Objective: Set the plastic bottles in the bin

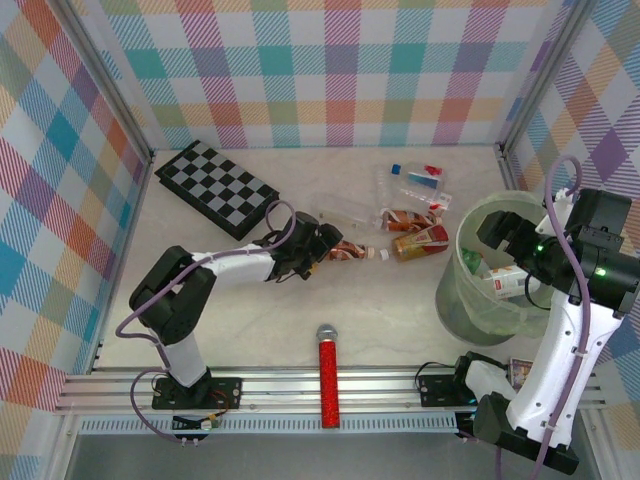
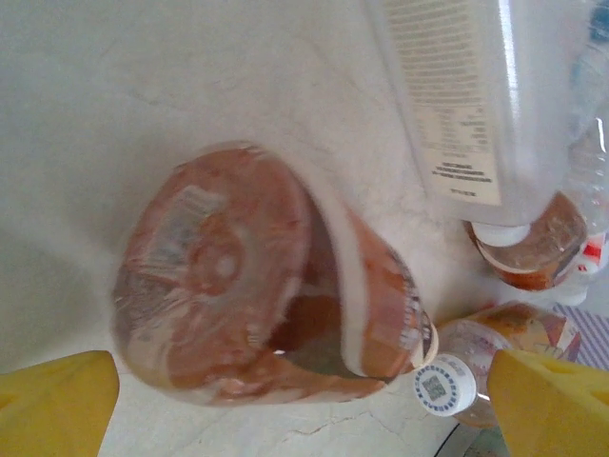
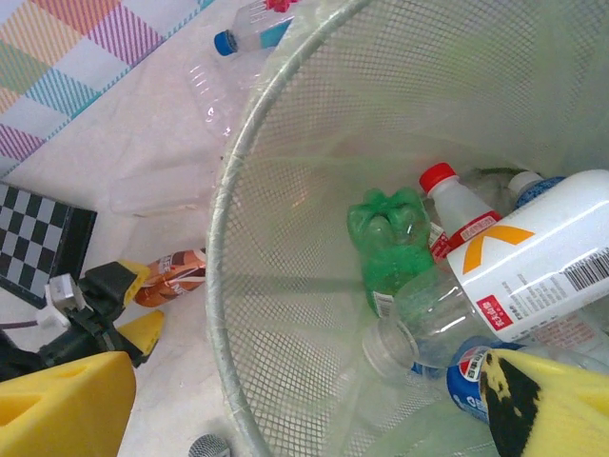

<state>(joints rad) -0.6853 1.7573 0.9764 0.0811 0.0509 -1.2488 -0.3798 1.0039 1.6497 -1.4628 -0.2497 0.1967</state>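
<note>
Red glitter microphone (image 1: 327, 385) at near edge, not a bottle, so untouched. Mid-table my left claw (image 2: 304, 400) is spread wide round the brown-label bottle (image 2: 238, 276), pads either side, no pinch yet. Lined up to grab, I judge. Right side, my right claw (image 3: 304, 409) hangs wide open over the bin (image 3: 224, 238), holding nothing; white bottle (image 3: 542, 257) and green bottle (image 3: 385, 233) lie inside. Farther, loose bottles (image 1: 415, 180) sit right of the checkerboard (image 1: 215, 187). Wrist views give pad gaps and bin contents; top view gives the whole layout.
</note>
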